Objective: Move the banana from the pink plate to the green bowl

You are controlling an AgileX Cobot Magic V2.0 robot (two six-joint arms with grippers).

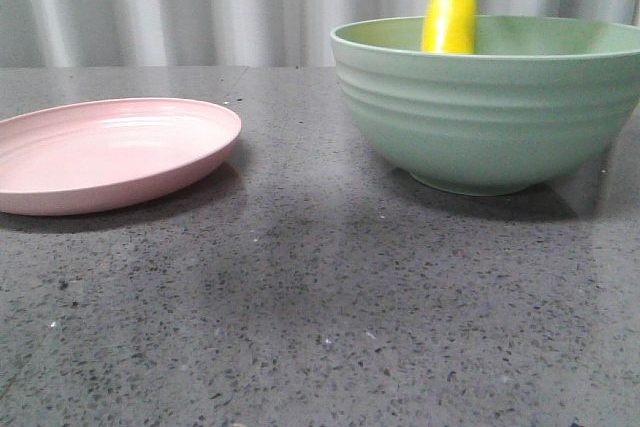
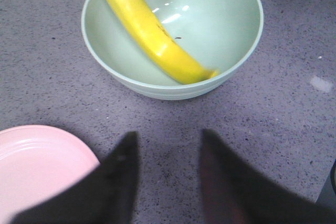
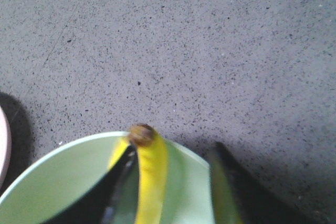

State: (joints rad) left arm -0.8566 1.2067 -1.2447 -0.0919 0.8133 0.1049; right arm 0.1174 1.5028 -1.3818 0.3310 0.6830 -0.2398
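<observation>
Banana [image 2: 152, 32], glossy yellow, leans inside our ridged mint-green bowl [image 1: 490, 112] between the right fingers [image 3: 173, 182], spread apart, left fingers [image 2: 168, 177] wide and empty; it may tip over the rim.

Even, soft light from above; faint shadows lie under the pink plate [image 1: 110, 152] and green bowl [image 1: 490, 107]. Glare streaks the bowl's inside. Both claws appear dark and blurred close-up.
</observation>
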